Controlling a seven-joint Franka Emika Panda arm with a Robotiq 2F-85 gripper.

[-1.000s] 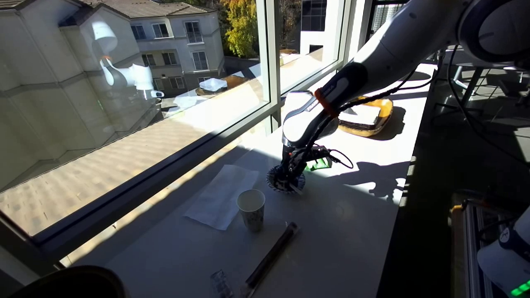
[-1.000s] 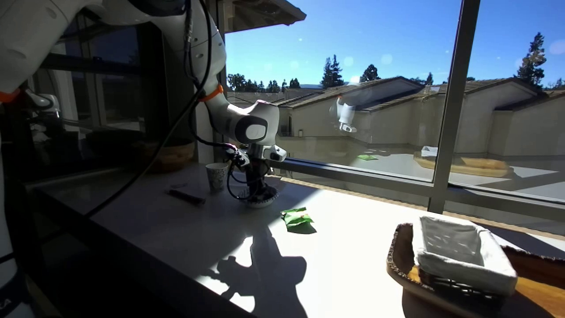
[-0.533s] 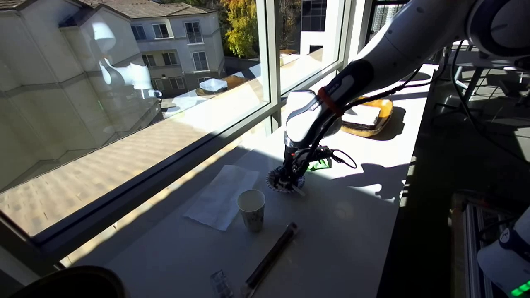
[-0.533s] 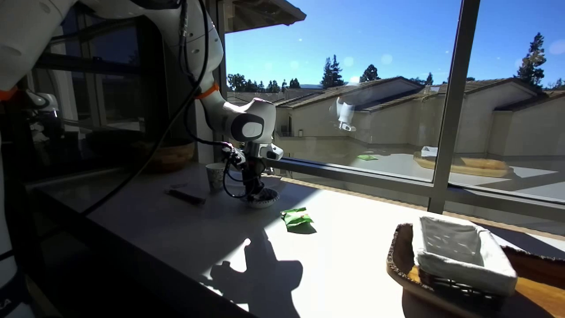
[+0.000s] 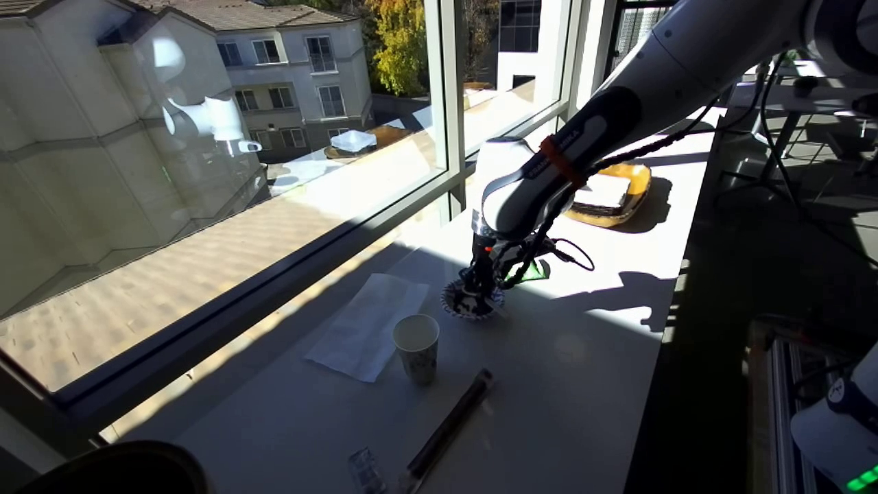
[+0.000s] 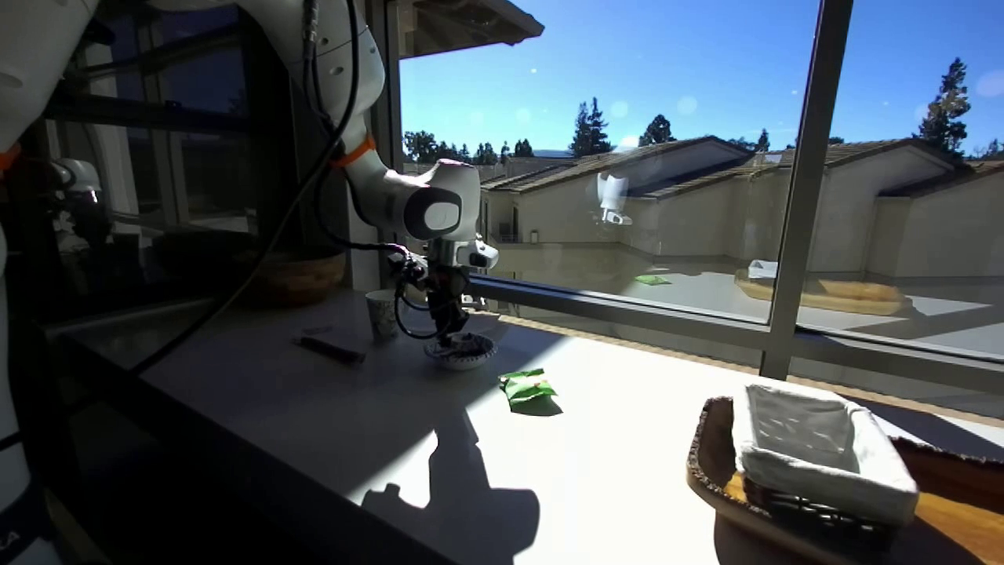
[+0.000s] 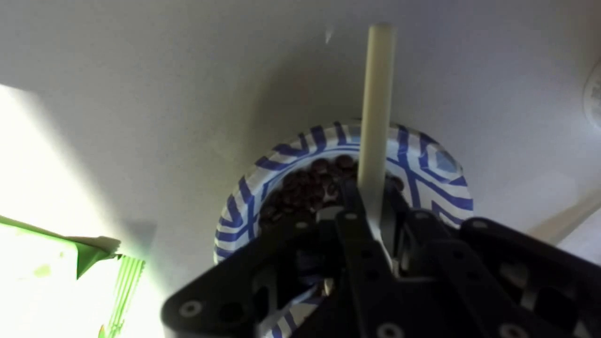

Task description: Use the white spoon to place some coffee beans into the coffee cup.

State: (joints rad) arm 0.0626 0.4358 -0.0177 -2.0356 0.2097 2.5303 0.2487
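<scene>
Wrist view: the Robotiq gripper (image 7: 371,195), jaws closed, grips the white spoon (image 7: 377,94), its handle jutting past the blue-striped bowl (image 7: 235,212) of coffee beans (image 7: 300,188). In an exterior view, the coffee cup (image 5: 416,350) stands upright beside a white napkin (image 5: 363,326). In an exterior view, a green packet (image 6: 527,385) lies near the bowl.

In an exterior view, pale capitals (image 5: 570,140) on the dark part (image 5: 617,113) of the robot arm (image 5: 675,58), just right of an orange strap (image 5: 562,162), end in "KA"; the rest is unclear. Small letters (image 5: 538,168) left of it are illegible. In an exterior view, an "A" (image 6: 12,538) stands on a dark robot section (image 6: 33,512) at near left. Print on the coffee cup (image 5: 416,348) is unclear.
</scene>
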